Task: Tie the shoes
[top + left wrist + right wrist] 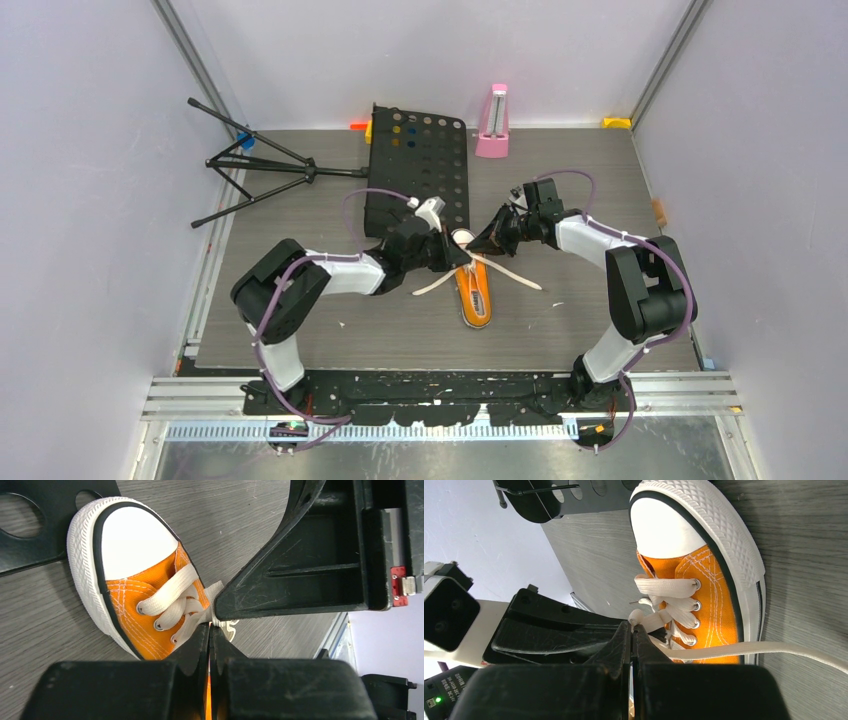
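Observation:
The small orange shoe (476, 293) lies on the grey table, white toe cap pointing away from the arm bases. My two grippers meet tip to tip over its laced front. The left gripper (210, 627) is shut on a white lace (218, 592) just beside the eyelets of the shoe (145, 605). From the opposite side, my right gripper (631, 626) is shut on a bunched bit of lace (638, 616) next to the shoe (709, 585). One loose lace end (784, 651) trails over the sole onto the table. In the top view two lace ends (520, 277) splay out to either side.
A black perforated music-stand plate (420, 165) lies just behind the shoe, its spread tripod (262, 170) at the back left. A pink metronome (492, 122) stands at the back wall. White walls close in on both sides.

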Controlling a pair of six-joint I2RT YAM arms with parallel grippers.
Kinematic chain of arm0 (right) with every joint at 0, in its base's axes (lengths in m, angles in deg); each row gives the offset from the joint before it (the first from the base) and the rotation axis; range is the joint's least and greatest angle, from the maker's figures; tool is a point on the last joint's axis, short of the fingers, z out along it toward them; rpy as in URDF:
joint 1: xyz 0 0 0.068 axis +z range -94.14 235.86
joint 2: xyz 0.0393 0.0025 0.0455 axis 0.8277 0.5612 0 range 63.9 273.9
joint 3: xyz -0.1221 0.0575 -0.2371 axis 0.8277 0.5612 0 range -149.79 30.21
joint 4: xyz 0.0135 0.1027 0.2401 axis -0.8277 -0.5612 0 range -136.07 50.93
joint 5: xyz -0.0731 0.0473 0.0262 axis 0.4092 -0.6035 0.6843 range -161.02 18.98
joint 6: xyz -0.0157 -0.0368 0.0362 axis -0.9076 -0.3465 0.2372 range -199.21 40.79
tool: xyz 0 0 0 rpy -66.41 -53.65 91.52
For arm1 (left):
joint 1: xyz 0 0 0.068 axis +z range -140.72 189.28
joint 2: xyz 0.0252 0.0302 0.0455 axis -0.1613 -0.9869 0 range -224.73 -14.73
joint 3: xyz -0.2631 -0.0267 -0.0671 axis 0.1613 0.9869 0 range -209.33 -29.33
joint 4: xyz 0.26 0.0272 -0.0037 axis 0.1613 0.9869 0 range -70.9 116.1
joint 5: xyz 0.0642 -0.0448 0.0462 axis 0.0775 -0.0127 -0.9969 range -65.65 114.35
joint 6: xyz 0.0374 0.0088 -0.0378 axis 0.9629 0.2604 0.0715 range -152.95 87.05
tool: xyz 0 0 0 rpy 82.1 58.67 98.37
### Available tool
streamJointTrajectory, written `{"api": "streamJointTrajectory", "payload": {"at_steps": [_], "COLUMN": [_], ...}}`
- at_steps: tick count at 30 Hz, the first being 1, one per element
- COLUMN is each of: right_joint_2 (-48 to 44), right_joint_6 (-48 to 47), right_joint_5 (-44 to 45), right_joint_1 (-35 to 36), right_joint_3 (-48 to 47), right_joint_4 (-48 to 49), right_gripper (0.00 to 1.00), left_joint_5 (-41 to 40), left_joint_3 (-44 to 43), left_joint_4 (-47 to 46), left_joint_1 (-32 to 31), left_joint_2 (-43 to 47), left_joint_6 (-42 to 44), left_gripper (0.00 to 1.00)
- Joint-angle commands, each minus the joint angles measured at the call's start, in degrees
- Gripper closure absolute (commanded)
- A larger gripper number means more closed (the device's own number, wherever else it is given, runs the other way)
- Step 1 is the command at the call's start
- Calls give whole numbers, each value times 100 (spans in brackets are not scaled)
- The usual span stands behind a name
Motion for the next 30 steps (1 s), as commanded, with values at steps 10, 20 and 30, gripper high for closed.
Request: {"api": "streamJointTrajectory", "payload": {"at_steps": [10, 20, 30], "right_joint_2": [-190, -369, -370], "right_joint_6": [-215, -476, -472], "right_joint_5": [-110, -86, -48], "right_joint_1": [-6, -11, -12], "right_joint_3": [-296, -326, -308], "right_joint_4": [47, -84, -86], "right_gripper": [100, 100, 100], "left_joint_5": [-687, -466, 863], "left_joint_3": [219, 1980, 649], "left_joint_4": [1650, -891, -1126], "left_joint_1": [72, 601, 88], "left_joint_2": [1653, 2583, 955], "left_joint_6": [1163, -32, -470], "left_gripper": [93, 100, 97]}}
